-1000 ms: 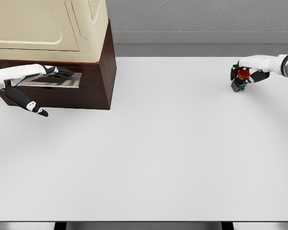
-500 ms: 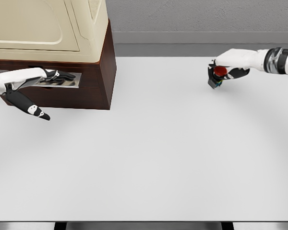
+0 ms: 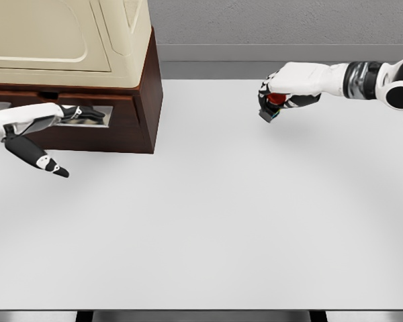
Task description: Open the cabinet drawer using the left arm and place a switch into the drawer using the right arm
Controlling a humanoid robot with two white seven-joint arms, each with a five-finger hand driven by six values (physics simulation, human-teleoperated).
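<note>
Right hand (image 3: 282,90) is clenched around the switch (image 3: 273,104), fingers wrapped over it from above. Switch has a red button top and a dark body, small coloured bits at its lower edge. It hangs in the grip above the white table (image 3: 221,215), near the far edge, right of centre; can't tell whether it clears the surface or by how much. Right arm comes in from the right edge, forearm roughly level, grey-banded wrist cuff visible.

Left hand (image 3: 47,117) is at the drawer (image 3: 87,114) front of the cabinet (image 3: 138,114). Dark fingers (image 3: 87,111) reach into the metallic handle recess; thumb splays down and out toward the table. Can't tell if the fingers are actually hooked on the handle or just resting in the recess. Left forearm enters from the left edge.

Cabinet is dark brown wood, sitting at the table's far left corner. A cream-coloured appliance (image 3: 67,40) sits on top of it. Grey wall (image 3: 289,23) behind the table.
</note>
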